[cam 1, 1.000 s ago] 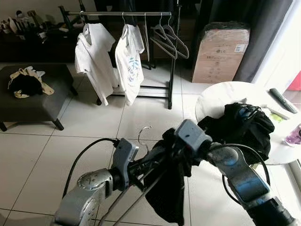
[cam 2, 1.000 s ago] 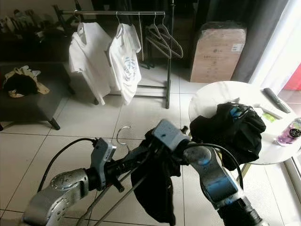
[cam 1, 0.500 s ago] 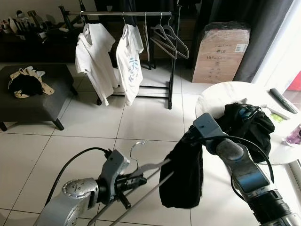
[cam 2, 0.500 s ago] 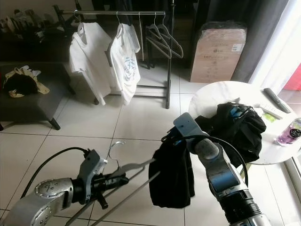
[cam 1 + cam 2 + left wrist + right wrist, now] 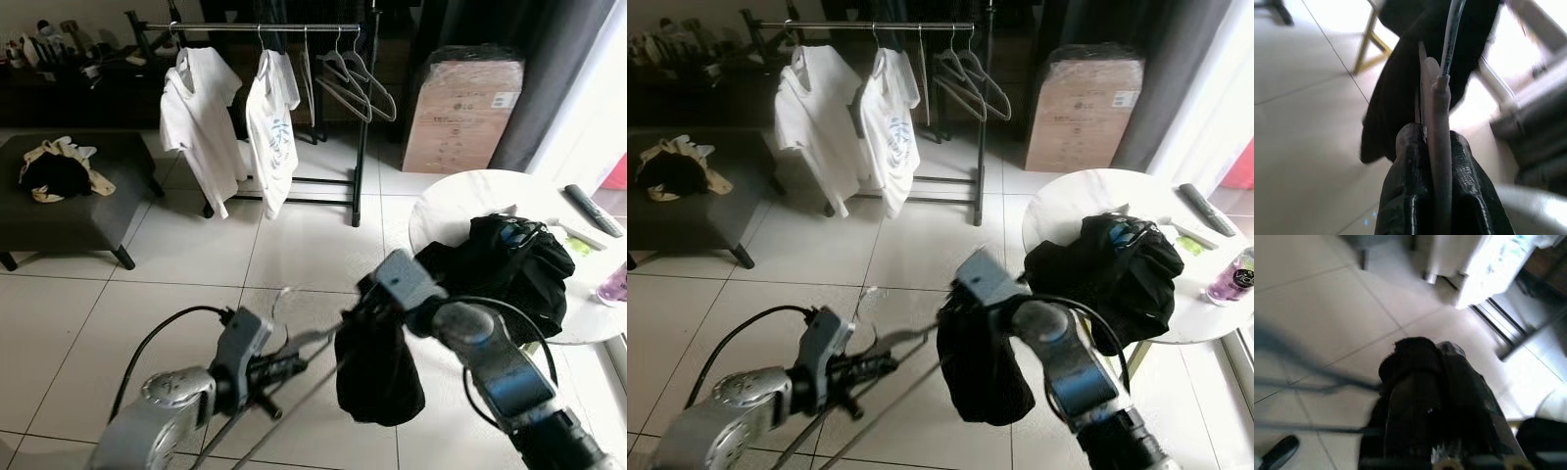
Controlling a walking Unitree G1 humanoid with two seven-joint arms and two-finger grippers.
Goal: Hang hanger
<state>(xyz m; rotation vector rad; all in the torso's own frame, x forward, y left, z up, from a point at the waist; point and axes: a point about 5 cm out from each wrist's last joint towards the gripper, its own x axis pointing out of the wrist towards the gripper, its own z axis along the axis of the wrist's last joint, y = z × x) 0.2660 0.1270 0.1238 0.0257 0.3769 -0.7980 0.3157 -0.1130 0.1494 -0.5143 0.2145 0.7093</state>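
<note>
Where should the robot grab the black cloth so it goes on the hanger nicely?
Probably at its top edge, from above. The black cloth hangs limp from the right gripper, so the bottom just dangles. The left gripper holds the hanger beside it, one arm pointing at the cloth's top.

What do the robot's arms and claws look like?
Both arms are shiny silver metal with rounded joints. The left arm has a black cable looping out of it, and so does the right arm. Each has a grey block at the wrist and a claw of two long black fingers.
</note>
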